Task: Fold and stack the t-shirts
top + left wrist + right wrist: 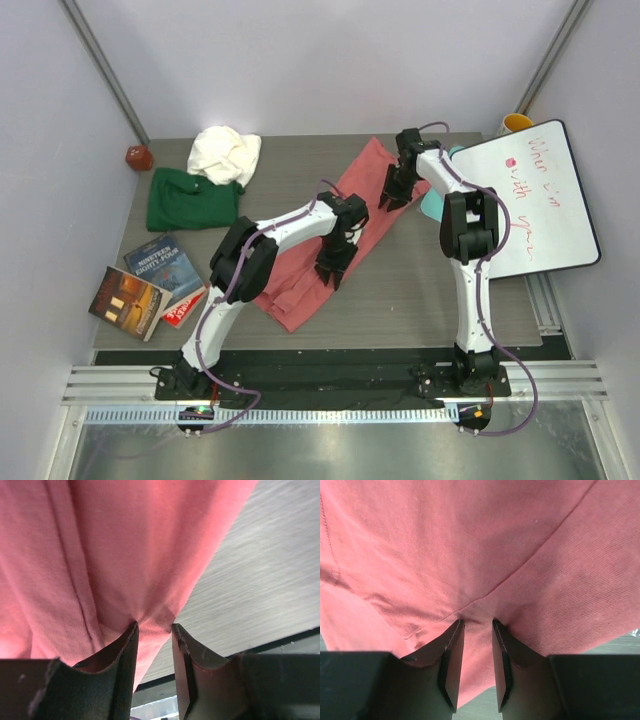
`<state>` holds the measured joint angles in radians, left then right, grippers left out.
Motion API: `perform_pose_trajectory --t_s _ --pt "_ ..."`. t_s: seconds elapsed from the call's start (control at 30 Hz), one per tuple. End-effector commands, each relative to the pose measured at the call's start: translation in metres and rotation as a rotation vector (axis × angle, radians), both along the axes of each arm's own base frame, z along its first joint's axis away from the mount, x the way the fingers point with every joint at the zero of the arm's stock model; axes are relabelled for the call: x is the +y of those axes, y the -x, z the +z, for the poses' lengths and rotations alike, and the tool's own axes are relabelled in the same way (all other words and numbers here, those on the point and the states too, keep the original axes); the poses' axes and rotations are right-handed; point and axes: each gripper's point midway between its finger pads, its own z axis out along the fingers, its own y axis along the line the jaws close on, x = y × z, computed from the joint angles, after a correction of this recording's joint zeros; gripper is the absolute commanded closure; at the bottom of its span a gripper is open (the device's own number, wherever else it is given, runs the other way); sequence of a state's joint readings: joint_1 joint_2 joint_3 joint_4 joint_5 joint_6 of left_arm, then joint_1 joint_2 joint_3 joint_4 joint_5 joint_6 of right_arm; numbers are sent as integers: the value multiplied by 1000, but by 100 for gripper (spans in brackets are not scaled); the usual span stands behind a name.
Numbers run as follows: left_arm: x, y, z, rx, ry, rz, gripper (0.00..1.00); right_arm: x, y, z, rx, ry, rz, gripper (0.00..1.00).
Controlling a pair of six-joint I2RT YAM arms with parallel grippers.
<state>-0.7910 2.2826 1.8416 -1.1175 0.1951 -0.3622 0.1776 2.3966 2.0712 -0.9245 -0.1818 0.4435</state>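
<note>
The salmon-pink t-shirt lies folded into a long band, running diagonally across the middle of the table. My left gripper is low over the band's near half. In the left wrist view its jaws stand apart at the shirt's edge, with creased cloth between the tips. My right gripper is over the band's far end, open, with the shirt lying slack in the gap. The dark green t-shirt lies folded at the back left. The cream-white t-shirt sits crumpled just behind it.
Three books lie at the table's left front. A whiteboard leans at the right edge, with a teal thing beside it and a yellow cup behind. A small red object sits in the back left corner.
</note>
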Motion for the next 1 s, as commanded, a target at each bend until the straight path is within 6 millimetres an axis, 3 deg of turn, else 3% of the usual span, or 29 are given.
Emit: perform_pose_trajectory --t_s 0.0,0.2,0.33,0.47,0.57,0.7,0.8,0.83,0.97 --pt "33 -19 -14 -102 -158 -10 65 11 6 26 -68 25 43 65" --pt "18 -34 8 -144 -69 -4 65 14 2 48 -146 45 54 65" --pt "2 -32 19 -115 12 -21 64 3 -24 57 -199 48 33 64" --pt "0 -27 24 -88 30 -56 64 -3 -46 63 -233 25 5 64" --pt "1 -36 47 -175 56 -47 64 0 -59 85 -290 -2 -6 64" --pt "12 -54 68 -271 61 5 59 13 -57 118 -329 -90 -34 63" --pt "22 -53 62 -253 32 10 59 21 -40 108 -284 -100 -17 63" --pt "25 -52 58 -246 19 3 60 21 -30 91 -241 -83 -12 63" --pt "35 -44 42 -217 -23 -23 60 34 -4 66 -165 -85 25 64"
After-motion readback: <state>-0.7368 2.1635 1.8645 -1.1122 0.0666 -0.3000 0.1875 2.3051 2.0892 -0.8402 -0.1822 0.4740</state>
